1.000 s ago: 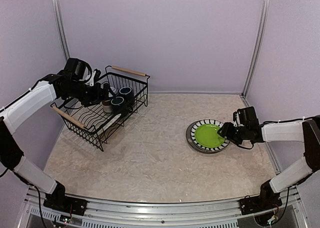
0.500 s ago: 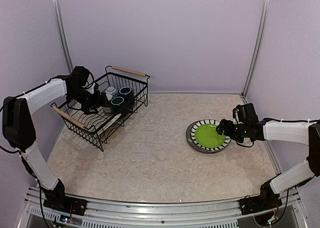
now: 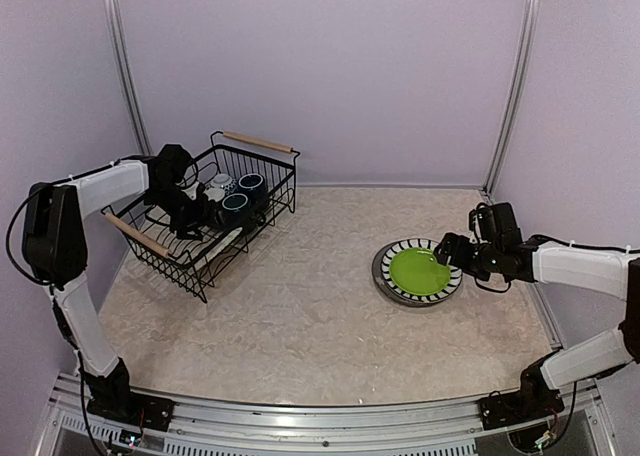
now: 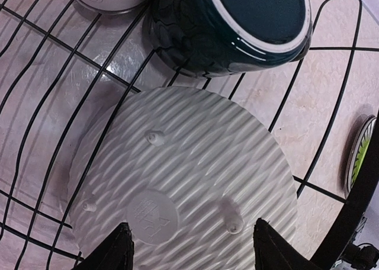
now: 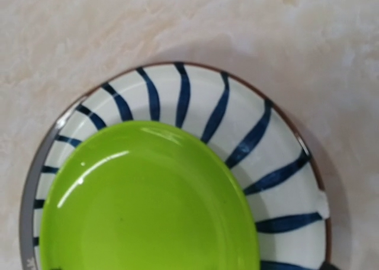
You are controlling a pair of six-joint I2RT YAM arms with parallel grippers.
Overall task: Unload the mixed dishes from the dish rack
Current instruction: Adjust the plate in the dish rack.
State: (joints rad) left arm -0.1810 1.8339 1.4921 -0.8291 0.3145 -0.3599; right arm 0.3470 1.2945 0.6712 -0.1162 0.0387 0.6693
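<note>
The black wire dish rack stands at the back left. In it are a dark blue mug, a dark green mug, a pale cup and a pale ribbed plate leaning underside up. My left gripper is down inside the rack, open, its fingertips spread just over the plate's underside. At the right, a green plate lies on a striped plate atop a dark grey one. My right gripper hovers open at their right rim, holding nothing.
The rack's two wooden handles and its wire walls close in around my left arm. Lilac walls with metal posts enclose the table on three sides. Bare marbled tabletop lies between rack and plate stack.
My left arm has dropped from above the rack down into it, toward the ribbed plate, its jaws narrowing. My right gripper has opened and lifted slightly off the green plate.
</note>
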